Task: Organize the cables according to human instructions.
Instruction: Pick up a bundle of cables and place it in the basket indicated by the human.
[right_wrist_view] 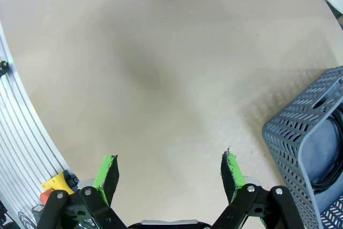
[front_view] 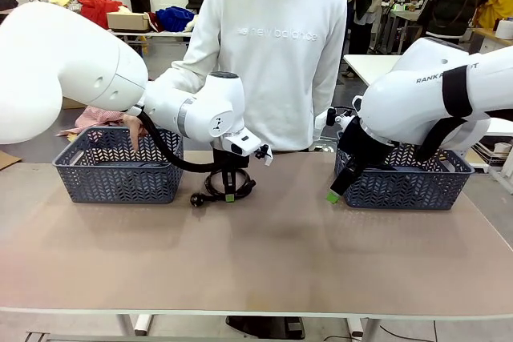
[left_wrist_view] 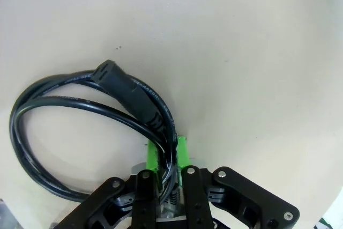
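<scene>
A busy workshop stretched out behind, and up front a tan desk (front_view: pixel 264 254) carried two grey lattice baskets, one toward the robot's left (front_view: pixel 119 168) and one toward its right (front_view: pixel 405 178). A person in a white sweatshirt (front_view: pixel 276 54) stood at the far side, one hand (front_view: pixel 131 130) dipped down at the left basket's far rim. And there it was, the left pincer (front_view: pixel 229 195) down on the desk between the baskets, nearer the left one, jaws squeezed tight on a coiled black cable (front_view: pixel 223 188). From the left wrist view the grip was plain: the green pads (left_wrist_view: pixel 182 151) pinched the cord's strands together where the loops crossed, the cable's (left_wrist_view: pixel 80 116) coil lying flat on the surface and fanning out to one side, a chunky black plug (left_wrist_view: pixel 131 95) resting across the loops just ahead of the fingertips. In the front view another plug end poked out on the desk toward the left basket. Over on the other side, the right pincer (front_view: pixel 332 195) hung just off the near left corner of the right basket, clear of the surface, its jaws spread wide with nothing between them; its own camera showed both green pads (right_wrist_view: pixel 231 169) apart over bare desk (right_wrist_view: pixel 161 79), and the basket's corner (right_wrist_view: pixel 305 138) beside them with a dark cord curled inside, though which cable that was I couldn't make out.
</scene>
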### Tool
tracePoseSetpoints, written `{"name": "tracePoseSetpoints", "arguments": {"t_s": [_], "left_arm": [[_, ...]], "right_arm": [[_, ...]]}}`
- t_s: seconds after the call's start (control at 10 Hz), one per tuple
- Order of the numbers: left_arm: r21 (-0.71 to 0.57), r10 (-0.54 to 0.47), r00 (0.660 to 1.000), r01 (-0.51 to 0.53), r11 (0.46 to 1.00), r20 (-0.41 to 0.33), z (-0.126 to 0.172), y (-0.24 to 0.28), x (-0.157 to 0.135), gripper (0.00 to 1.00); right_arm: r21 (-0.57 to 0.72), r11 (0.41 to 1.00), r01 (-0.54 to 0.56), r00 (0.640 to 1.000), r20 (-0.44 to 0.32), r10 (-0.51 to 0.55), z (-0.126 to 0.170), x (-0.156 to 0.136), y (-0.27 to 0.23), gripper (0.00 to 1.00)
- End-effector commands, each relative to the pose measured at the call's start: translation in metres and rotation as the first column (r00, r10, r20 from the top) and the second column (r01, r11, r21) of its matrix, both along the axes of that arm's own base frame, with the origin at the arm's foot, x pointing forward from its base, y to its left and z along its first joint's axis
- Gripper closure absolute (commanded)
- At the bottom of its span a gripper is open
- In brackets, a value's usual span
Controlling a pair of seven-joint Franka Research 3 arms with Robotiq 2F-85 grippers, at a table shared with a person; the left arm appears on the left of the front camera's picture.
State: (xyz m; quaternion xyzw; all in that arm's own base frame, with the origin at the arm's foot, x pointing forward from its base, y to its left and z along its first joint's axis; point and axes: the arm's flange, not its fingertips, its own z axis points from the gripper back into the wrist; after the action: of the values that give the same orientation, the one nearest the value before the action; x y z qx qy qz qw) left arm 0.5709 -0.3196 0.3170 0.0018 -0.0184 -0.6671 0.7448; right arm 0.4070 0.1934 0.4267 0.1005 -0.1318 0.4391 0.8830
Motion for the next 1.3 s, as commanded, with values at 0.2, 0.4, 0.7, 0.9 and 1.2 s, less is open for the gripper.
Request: {"name": "tracePoseSetpoints", "arguments": {"t_s": [0.2,0.4,0.7,0.9,1.2], "left_arm": [[-0.009,0.032,0.999,-0.032,0.999,0.015,0.013,0.004,-0.005,1.0],[-0.007,0.052,0.997,-0.051,0.999,0.051,0.038,0.001,-0.009,1.0],[0.005,0.105,0.99,-0.106,0.994,0.099,0.099,-0.008,-0.01,1.0],[0.054,0.131,0.983,-0.139,0.989,0.132,0.138,-0.011,-0.008,1.0],[0.059,0.132,0.973,-0.146,0.988,0.188,0.191,0.01,-0.006,1.0]], "right_arm": [[0.0,1.0,0.001,1.0,0.002,-0.001,0.001,-0.001,0.0,0.0],[0.0,1.0,0.001,1.0,0.002,-0.001,0.001,-0.001,0.0,0.0],[0.0,1.0,0.001,1.0,0.002,-0.001,0.001,-0.001,0.0,0.0],[0.0,1.0,0.001,1.0,0.002,-0.001,0.001,-0.001,0.0,0.0],[0.0,1.0,0.001,1.0,0.002,-0.001,0.001,-0.001,0.0,0.0]]}}
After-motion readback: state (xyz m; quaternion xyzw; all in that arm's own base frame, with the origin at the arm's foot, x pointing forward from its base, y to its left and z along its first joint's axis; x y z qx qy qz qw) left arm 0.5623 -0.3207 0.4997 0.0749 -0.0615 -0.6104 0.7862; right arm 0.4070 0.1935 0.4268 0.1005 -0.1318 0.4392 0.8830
